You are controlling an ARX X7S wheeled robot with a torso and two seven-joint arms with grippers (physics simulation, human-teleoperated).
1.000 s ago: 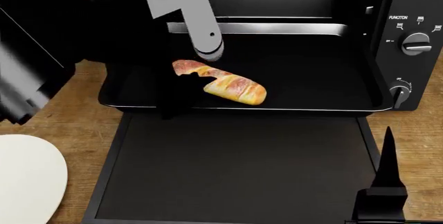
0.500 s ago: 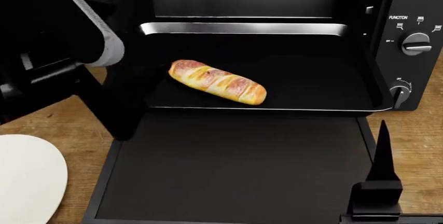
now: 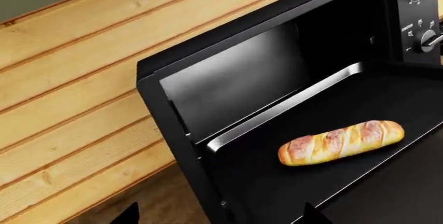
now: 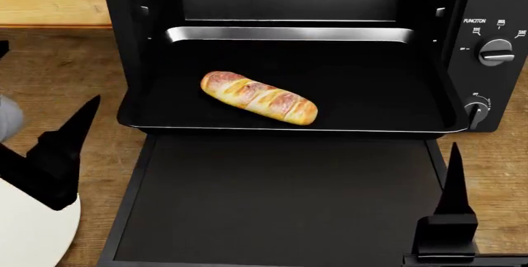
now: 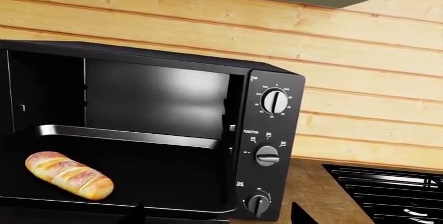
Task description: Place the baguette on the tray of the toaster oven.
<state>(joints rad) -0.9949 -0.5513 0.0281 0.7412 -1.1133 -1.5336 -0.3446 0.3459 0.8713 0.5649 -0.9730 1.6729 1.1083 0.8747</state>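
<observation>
The baguette (image 4: 258, 97) lies diagonally on the left half of the black tray (image 4: 371, 88), which is pulled partway out of the open toaster oven (image 4: 491, 50). Nothing touches it. It also shows in the left wrist view (image 3: 341, 142) and the right wrist view (image 5: 68, 175). My left gripper (image 4: 46, 75) is open and empty, off the tray's left side above the counter; its fingertips (image 3: 128, 214) show wide apart. My right gripper (image 4: 454, 205) is open and empty by the door's front right corner, with its tips wide apart in the right wrist view (image 5: 218, 216).
The oven's flat black door (image 4: 281, 199) lies open toward me below the tray. A white plate (image 4: 33, 230) sits at the front left on the wooden counter. A black ribbed cooktop (image 5: 387, 187) lies right of the oven. A wooden plank wall (image 5: 346, 53) stands behind.
My left arm has pulled back from over the tray, left and toward me, leaving the baguette lying free. The baguette, tray and right gripper have not visibly moved.
</observation>
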